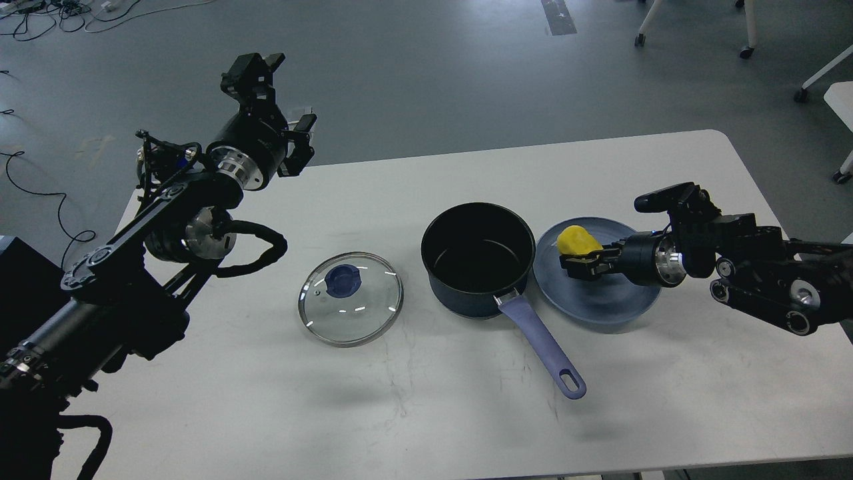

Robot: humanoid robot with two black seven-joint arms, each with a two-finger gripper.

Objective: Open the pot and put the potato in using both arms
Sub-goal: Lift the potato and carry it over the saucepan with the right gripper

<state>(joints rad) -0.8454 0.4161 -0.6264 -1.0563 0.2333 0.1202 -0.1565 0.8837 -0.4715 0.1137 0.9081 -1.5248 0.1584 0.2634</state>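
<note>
The dark blue pot [478,257] stands open at the table's middle, its purple handle [541,347] pointing toward me. Its glass lid [351,298] with a blue knob lies flat on the table to the pot's left. The yellow potato [576,239] is over the left part of the blue plate [600,303], right of the pot. My right gripper [578,262] is shut on the potato's lower part. My left gripper [256,67] is raised high past the table's far left corner, open and empty.
The white table [426,413] has its far edge just behind the pot and plate. Chair legs on castors [746,50] stand on the floor at the far right. Cables [40,17] lie on the floor at the far left.
</note>
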